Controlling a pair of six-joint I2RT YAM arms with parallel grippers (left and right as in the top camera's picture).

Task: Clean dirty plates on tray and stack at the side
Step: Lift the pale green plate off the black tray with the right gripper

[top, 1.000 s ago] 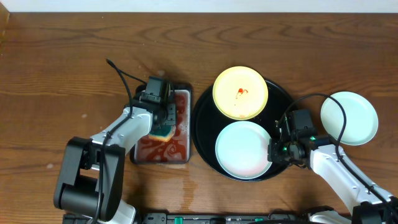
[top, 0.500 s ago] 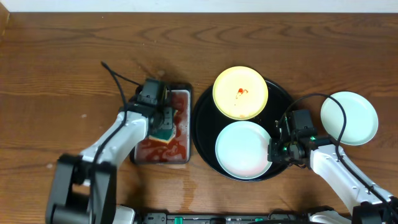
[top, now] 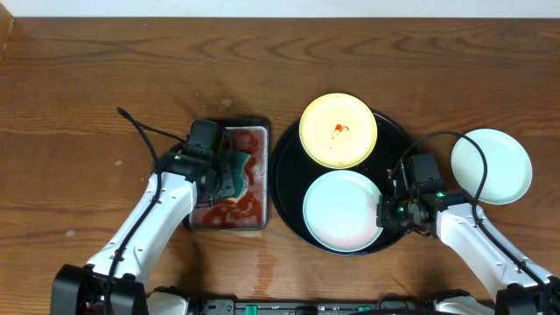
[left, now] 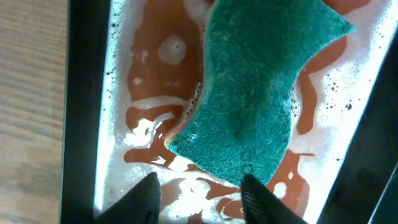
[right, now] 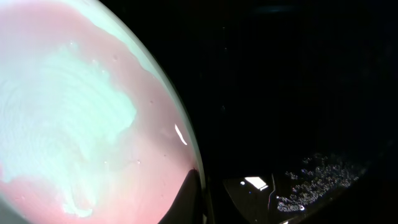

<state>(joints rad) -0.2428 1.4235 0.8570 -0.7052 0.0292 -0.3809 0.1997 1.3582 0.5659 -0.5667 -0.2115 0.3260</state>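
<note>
My left gripper [left: 200, 193] stands spread over the sponge [left: 255, 93]; I should centre, pinch mid-body, let it drip; my right gripper [right: 189, 200] is pinching the plate's rim

Overhead view looks straight down on the table [top: 70, 87]; left wrist view sits close above a sponge [left: 255, 93]; right wrist view skims a plate [right: 74, 124] on the tray [right: 298, 93]; overhead shows both.
</note>
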